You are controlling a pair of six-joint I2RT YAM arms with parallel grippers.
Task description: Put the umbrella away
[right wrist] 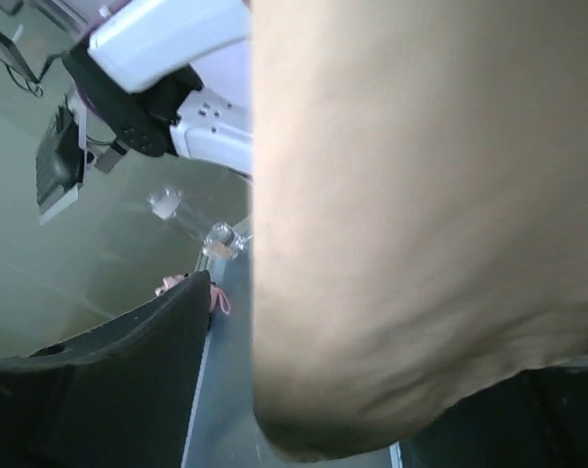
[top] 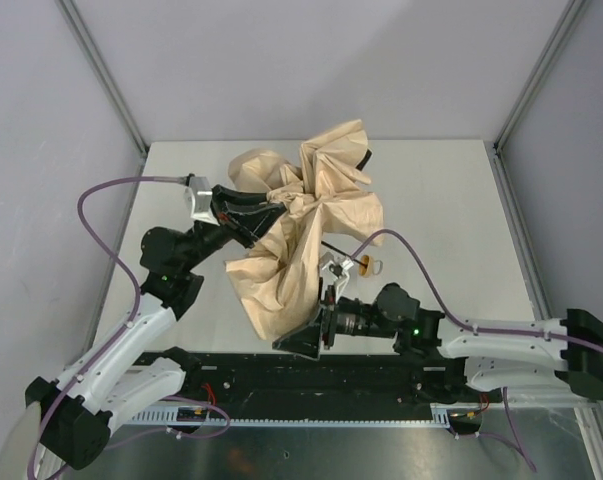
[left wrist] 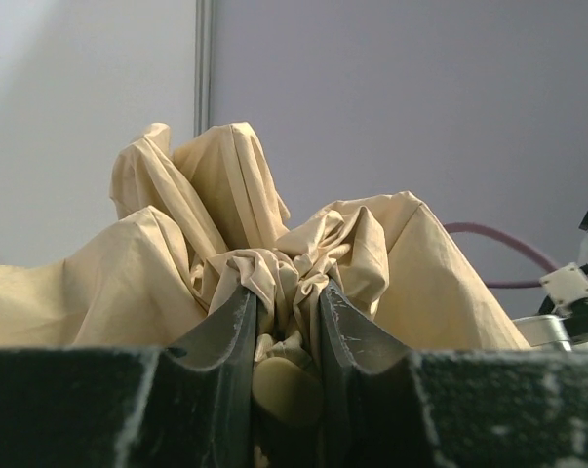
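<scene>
The tan umbrella [top: 301, 220] is held up crumpled above the worktop [top: 451, 200], so the left claw [left wrist: 286, 302], pinching bunched cloth tight, should hold firm while the right claw [top: 328, 280] (open, cloth hanging loose between its fingers [right wrist: 128, 380]) squeezes slowly and gathers it in.

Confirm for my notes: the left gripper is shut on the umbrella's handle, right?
No. The left gripper is shut on the umbrella's bunched canopy, as the left wrist view shows; the handle sits far from it in the top view.

Robotics lab cell: white table [top: 441, 210] within plain grey panels [top: 321, 60] on aluminium posts [top: 103, 75]
</scene>
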